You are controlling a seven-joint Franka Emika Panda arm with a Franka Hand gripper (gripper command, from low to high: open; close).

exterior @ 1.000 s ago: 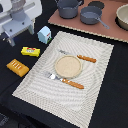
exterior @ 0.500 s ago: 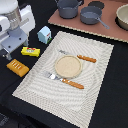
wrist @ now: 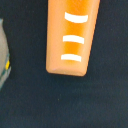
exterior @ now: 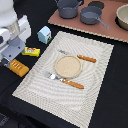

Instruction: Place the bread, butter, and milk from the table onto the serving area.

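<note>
The bread (exterior: 18,67), an orange-brown loaf with pale score lines, lies on the dark table off the exterior view's left edge of the serving area (exterior: 95,82). It fills the upper middle of the wrist view (wrist: 71,35). The butter (exterior: 31,51) lies flat beside the mat, and the milk (exterior: 44,34) stands behind it near the mat's far left corner. My gripper (exterior: 8,59) hangs just above the loaf's left end. Its fingers do not show clearly in either view. The mat carries a round tan plate (exterior: 67,66) and orange-handled cutlery.
A reddish-brown board (exterior: 110,31) with grey pots (exterior: 69,7) lies behind the mat. A pale bowl (exterior: 123,16) sits at the board's right end. A grey shape (wrist: 3,55) that I cannot identify shows at the wrist view's edge.
My arm has come down and toward the exterior view's left, closer to the bread. The bread, butter and milk have not moved.
</note>
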